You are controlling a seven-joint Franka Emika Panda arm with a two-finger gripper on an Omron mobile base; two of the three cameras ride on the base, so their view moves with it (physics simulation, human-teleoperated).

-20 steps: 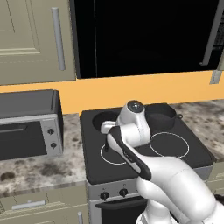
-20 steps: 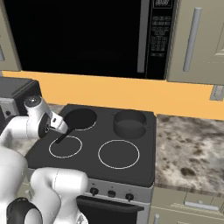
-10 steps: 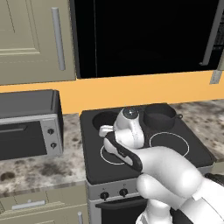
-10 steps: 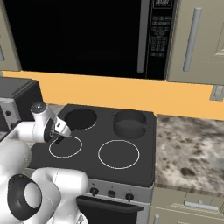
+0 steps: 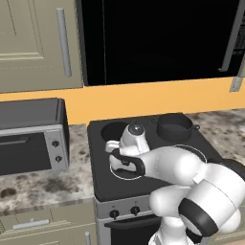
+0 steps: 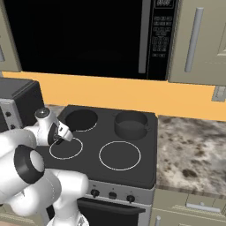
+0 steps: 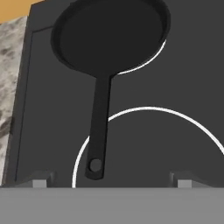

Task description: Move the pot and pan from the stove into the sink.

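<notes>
Hovering over the stove's front-left burner ring, the gripper is spread wide w/ nothing between its tips — pan sits on the rear-left burner, its long handle running toward the gripper. Pot rests on the rear-right burner, well apart from the arm.
</notes>
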